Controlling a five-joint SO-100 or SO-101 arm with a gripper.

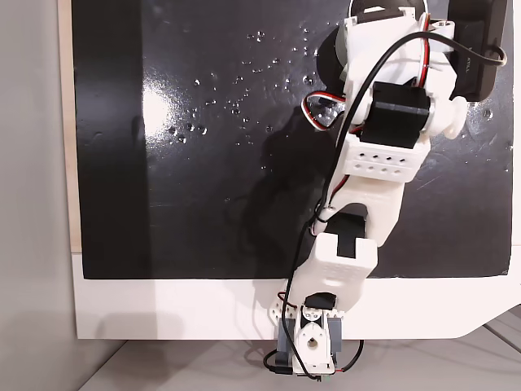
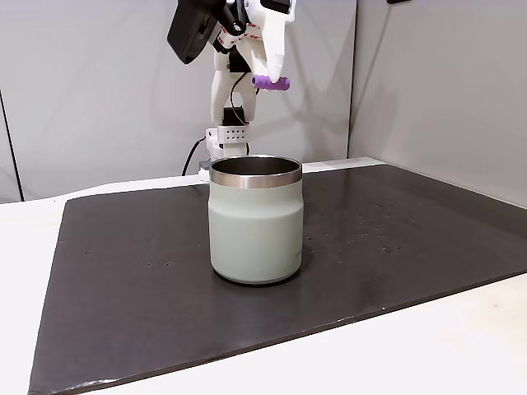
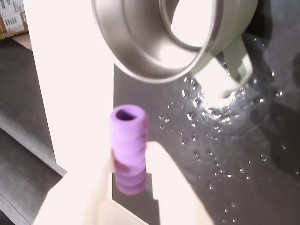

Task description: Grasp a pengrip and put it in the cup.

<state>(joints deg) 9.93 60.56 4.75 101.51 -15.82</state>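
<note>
The pengrip (image 2: 272, 82), a small light-purple ribbed cylinder, hangs high above the cup (image 2: 255, 220), held level in my gripper (image 2: 265, 81), which is shut on it. The cup is a grey-green steel mug with a shiny rim, standing upright on the black mat (image 2: 123, 271). In the wrist view the pengrip (image 3: 129, 150) sits between my two white fingers (image 3: 171, 187), open end facing the camera. The cup's shiny mouth (image 3: 136, 51) lies just beyond it, handle (image 3: 240, 63) to the right. In the top-down fixed view my white arm (image 1: 370, 163) covers the cup.
Water droplets (image 1: 244, 81) are scattered over the black mat (image 1: 203, 204), and they show near the cup's handle as droplets (image 3: 211, 140) in the wrist view. A white tabletop (image 2: 461, 346) surrounds the mat. Grey walls (image 2: 436, 82) stand behind.
</note>
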